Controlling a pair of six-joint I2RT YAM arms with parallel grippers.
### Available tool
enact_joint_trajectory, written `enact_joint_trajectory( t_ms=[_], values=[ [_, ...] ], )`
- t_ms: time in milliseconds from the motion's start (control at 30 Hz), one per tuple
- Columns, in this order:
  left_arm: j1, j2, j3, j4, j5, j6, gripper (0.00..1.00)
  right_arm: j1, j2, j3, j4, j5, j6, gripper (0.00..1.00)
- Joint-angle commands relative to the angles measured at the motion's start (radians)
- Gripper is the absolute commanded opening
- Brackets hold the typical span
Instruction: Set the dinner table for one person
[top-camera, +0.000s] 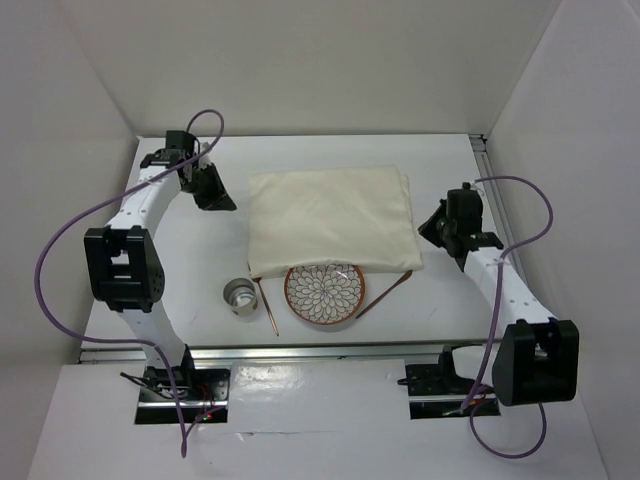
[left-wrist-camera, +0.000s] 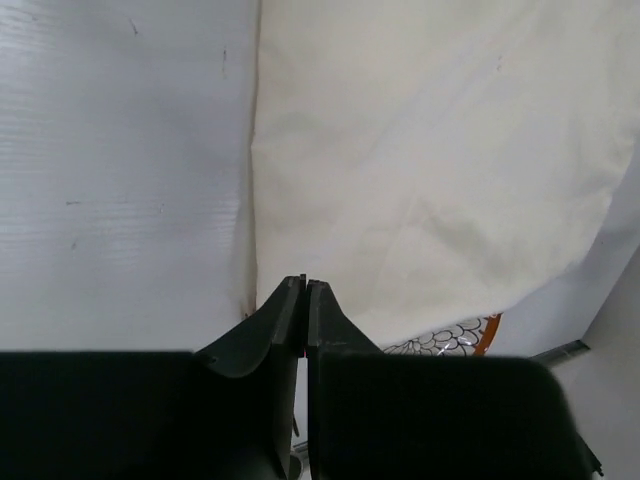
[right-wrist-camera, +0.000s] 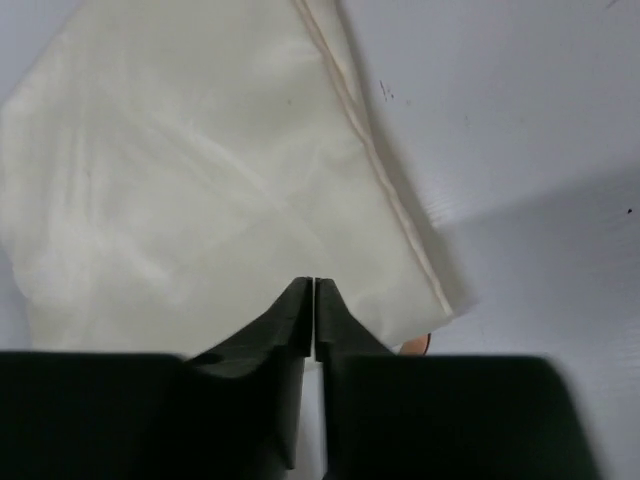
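Note:
The white dinner table (top-camera: 200, 260) bears a cream cloth (top-camera: 332, 218) spread flat at its middle. The cloth's near edge overlaps a patterned plate with an orange rim (top-camera: 324, 295). A small metal cup (top-camera: 240, 297) and a copper stick (top-camera: 268, 305) lie left of the plate; a copper utensil (top-camera: 385, 292) curves at its right. My left gripper (top-camera: 216, 196) is shut and empty beside the cloth's left edge (left-wrist-camera: 305, 285). My right gripper (top-camera: 437, 228) is shut and empty by the cloth's right edge (right-wrist-camera: 308, 283).
Silver rails run along the near edge (top-camera: 300, 350) and the right edge (top-camera: 480, 148) of the table. White walls close in the left, back and right sides. Purple cables loop from both arms.

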Motion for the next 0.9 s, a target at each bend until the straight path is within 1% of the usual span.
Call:
enact_joint_trajectory(
  t_ms=[0,33,67,133,167,200,233,267,300,333,367,400,467,533,567,633,700,733,867],
  values=[
    [-0.02,-0.005,-0.033,-0.052,-0.085,0.02,0.14,-0.023,0.046,0.053,-0.063,0.027,0.023,0.04],
    [-0.03,-0.005,-0.051,-0.052,-0.085,0.02,0.18,-0.035,0.055,0.066,-0.072,0.007,0.023,0.0],
    [-0.03,-0.005,-0.083,-0.052,-0.072,0.02,0.23,-0.035,0.064,0.066,-0.072,-0.004,0.023,0.0],
    [-0.03,0.006,-0.117,-0.061,-0.046,0.02,0.39,-0.047,0.093,0.084,-0.101,-0.038,0.023,0.0],
    [-0.03,0.006,-0.136,-0.061,-0.025,0.02,0.57,-0.059,0.104,0.084,-0.112,-0.048,0.023,0.19],
    [-0.03,0.006,-0.178,-0.061,0.022,0.02,0.62,-0.068,0.104,0.084,-0.112,-0.085,0.023,0.34],
    [-0.04,0.006,-0.2,-0.061,0.04,0.02,0.69,-0.069,0.121,0.084,-0.124,-0.105,0.01,0.57],
    [-0.052,0.006,-0.218,-0.061,0.04,0.02,0.73,-0.069,0.133,0.072,-0.124,-0.122,0.01,0.82],
    [-0.062,-0.005,-0.253,-0.047,0.04,0.02,0.75,-0.078,0.133,0.052,-0.124,-0.143,0.01,0.85],
    [-0.08,-0.005,-0.269,-0.047,0.026,0.008,0.8,-0.078,0.133,0.038,-0.124,-0.154,0.01,0.85],
    [-0.089,-0.014,-0.281,-0.035,0.011,0.008,0.8,-0.088,0.133,0.023,-0.124,-0.165,0.024,0.86],
    [-0.089,-0.014,-0.291,-0.035,-0.018,-0.001,0.8,-0.098,0.133,0.009,-0.109,-0.2,0.024,0.85],
    [-0.111,-0.005,-0.301,-0.026,-0.034,-0.001,0.8,-0.128,0.133,-0.034,-0.071,-0.242,0.035,0.83],
    [-0.111,0.022,-0.311,-0.013,-0.043,-0.001,0.77,-0.153,0.133,-0.066,-0.033,-0.292,0.059,0.8],
    [-0.111,0.033,-0.311,0.012,-0.043,-0.01,0.76,-0.153,0.143,-0.066,-0.023,-0.292,0.059,0.8],
    [-0.111,0.055,-0.294,0.013,-0.043,-0.01,0.73,-0.153,0.161,-0.075,-0.012,-0.302,0.069,0.77],
    [-0.122,0.079,-0.271,0.023,-0.043,-0.01,0.68,-0.153,0.189,-0.075,0.009,-0.292,0.069,0.76],
    [-0.122,0.088,-0.252,0.023,-0.023,0.002,0.68,-0.153,0.199,-0.075,0.009,-0.292,0.069,0.76],
    [-0.122,0.13,-0.22,0.023,-0.009,0.011,0.56,-0.153,0.27,-0.065,0.04,-0.274,0.069,0.75]
  ],
)
